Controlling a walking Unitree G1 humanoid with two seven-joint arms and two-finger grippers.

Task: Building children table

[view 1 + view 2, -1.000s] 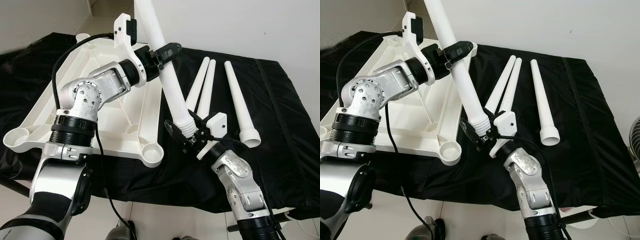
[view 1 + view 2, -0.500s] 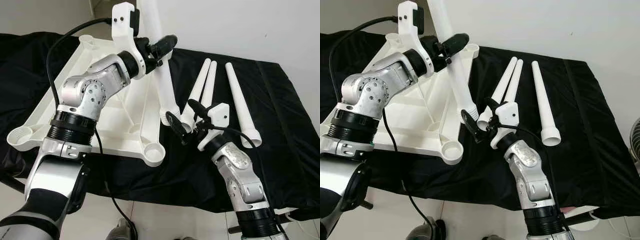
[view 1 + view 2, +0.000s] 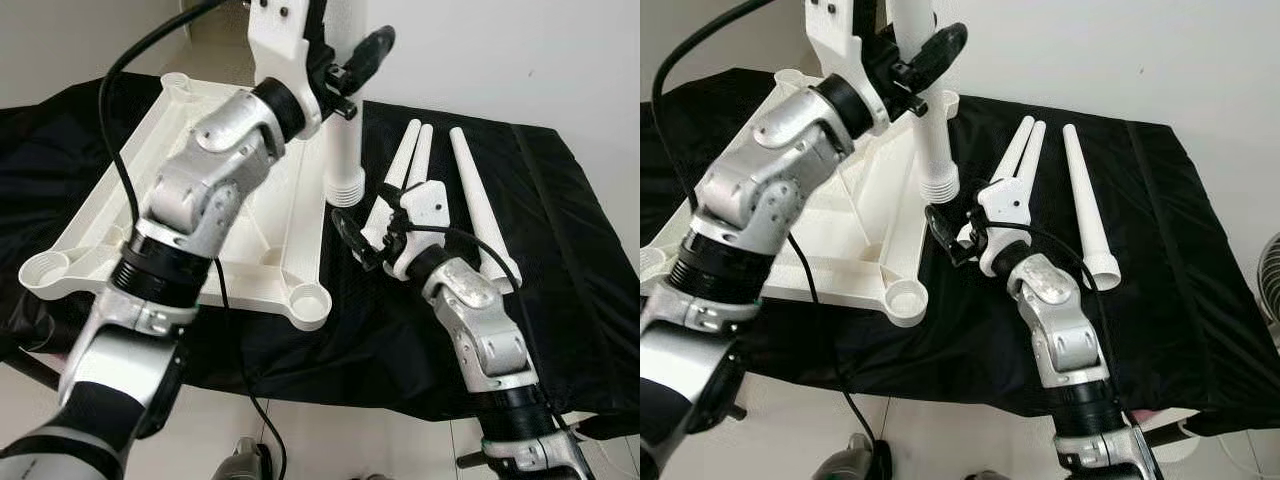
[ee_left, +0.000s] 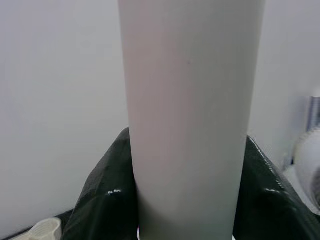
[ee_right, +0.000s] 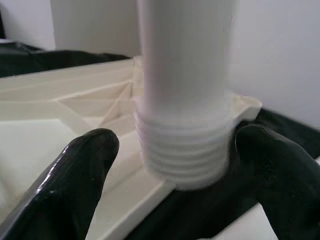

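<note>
Nearby, three spare legs [image 3: 425, 180] lie beside the upturned tabletop [image 3: 100, 240]; left tool [image 3: 345, 70] clamps the upright leg [image 3: 342, 150], right tool [image 3: 368, 232] open.

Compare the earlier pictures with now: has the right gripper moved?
Yes. The right gripper has let go of the held leg's threaded end and now sits open, beside the two legs lying on the cloth.

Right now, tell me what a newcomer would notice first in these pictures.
A white leg held upright above the black cloth, gripped high by the left hand, its threaded end hanging free. Just below, the right hand hovers open at that threaded end. To the left lies the upturned tabletop with corner sockets, and three more legs lie on the cloth to the right.
</note>
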